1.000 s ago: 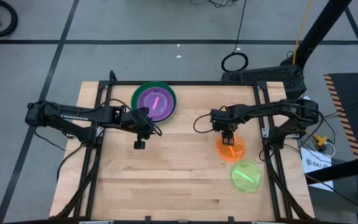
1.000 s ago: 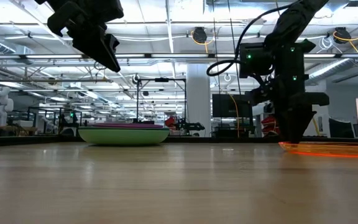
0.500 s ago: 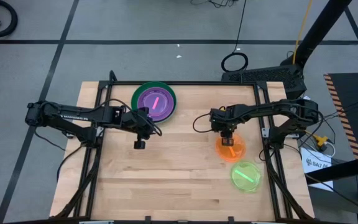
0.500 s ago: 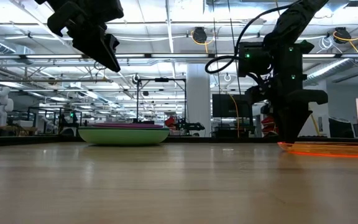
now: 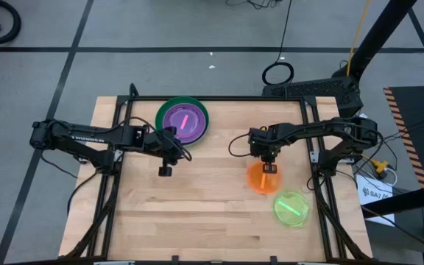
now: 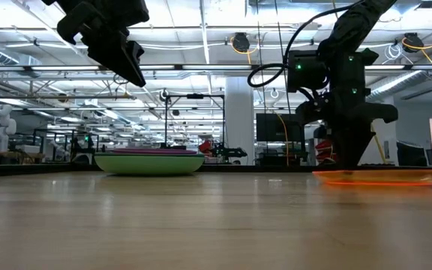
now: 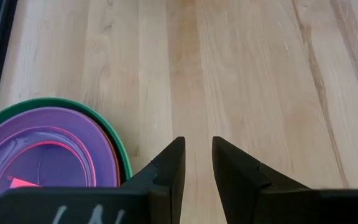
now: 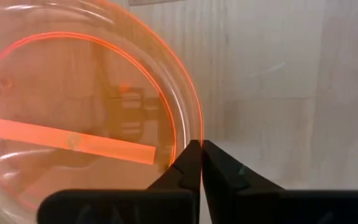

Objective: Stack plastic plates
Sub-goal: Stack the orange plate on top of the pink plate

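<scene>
A small orange plate (image 5: 263,177) lies at the table's right middle, and my right gripper (image 5: 269,163) is shut on its far rim. A lime green plate (image 5: 291,208) lies flat on the table nearer the front right. At the far middle stands a stack of larger plates (image 5: 182,120), purple on top and green at the bottom, resting on the table. My left gripper (image 7: 197,149) hangs open and empty above bare wood just near of the stack. My right gripper pinches the orange plate's rim (image 8: 193,138) between its two fingers, at the plate's far edge. The fingers come from above, pointing steeply down. The plate (image 6: 381,177) lies about level at table height; whether it is clear of the wood I cannot tell.
Black frame rails (image 5: 116,147) run along the table's left and right sides. Bare wood (image 5: 197,213) stretches across the near half between the arms. Cables (image 5: 238,143) loop beside the right arm.
My right gripper has shut on the orange plate's far rim, tipping slightly as it did. The plate has shifted a little toward the table's left.
</scene>
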Robot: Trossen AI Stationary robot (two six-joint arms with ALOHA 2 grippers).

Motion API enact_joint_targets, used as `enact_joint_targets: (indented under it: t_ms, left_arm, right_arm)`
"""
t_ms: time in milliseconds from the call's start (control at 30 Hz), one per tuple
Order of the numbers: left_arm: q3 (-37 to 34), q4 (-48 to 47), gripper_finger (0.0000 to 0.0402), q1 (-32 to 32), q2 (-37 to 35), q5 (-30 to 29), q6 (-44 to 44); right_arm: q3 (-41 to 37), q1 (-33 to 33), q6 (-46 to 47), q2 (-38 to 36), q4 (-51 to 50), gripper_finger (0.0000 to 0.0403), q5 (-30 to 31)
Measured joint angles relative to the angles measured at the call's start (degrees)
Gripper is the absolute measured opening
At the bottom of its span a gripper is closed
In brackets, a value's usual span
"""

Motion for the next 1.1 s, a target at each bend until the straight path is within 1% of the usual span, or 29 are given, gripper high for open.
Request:
enact_joint_targets:
  t_ms: [133, 267, 367, 500, 633, 833, 933, 1033, 1100]
  left_arm:
    - [0.00, 0.05, 0.0088, -0.01, 0.00, -3.06, 0.03]
    - [0.00, 1.29, 0.0088, 0.00, -1.18, -7.58, 0.55]
    - [0.00, 3.29, 0.0088, 0.00, -3.37, -9.47, 1.45]
    - [0.00, 6.07, 0.0088, 0.04, -7.35, -11.68, 2.88]
    - [0.00, 7.45, 0.0088, 0.04, -11.91, -13.65, 4.31]
    - [0.00, 7.31, 0.0088, 0.04, -17.99, -13.97, 3.44]
    - [0.00, 7.24, 0.0088, 0.04, -20.18, -13.98, 2.50]
    - [0.00, 7.24, 0.0088, 0.04, -21.93, -13.98, 1.65]
    - [0.00, 7.23, 0.0088, -0.08, -22.63, -13.98, 1.40]
  right_arm:
    - [0.12, -0.15, 2.10, -0.31, -0.08, 0.0001, -2.64]
    - [1.84, -0.89, 5.38, -0.31, 0.04, 0.0001, -2.78]
    - [3.21, -2.03, 8.60, -0.31, 0.86, 0.0001, -2.84]
    - [5.93, -3.58, 12.60, -0.31, 3.16, 0.0001, -5.73]
    - [9.92, -3.83, 16.22, -0.31, 6.80, 0.0000, -5.73]
    - [17.22, -3.82, 22.58, -0.06, 13.02, 0.0000, -5.13]
    - [20.69, -3.82, 26.59, 0.25, 16.07, 0.0000, -2.49]
    - [24.59, -3.84, 28.22, 1.59, 18.84, 0.0000, -0.78]
    - [27.40, -4.00, 29.10, 3.33, 18.82, 0.0000, -0.39]
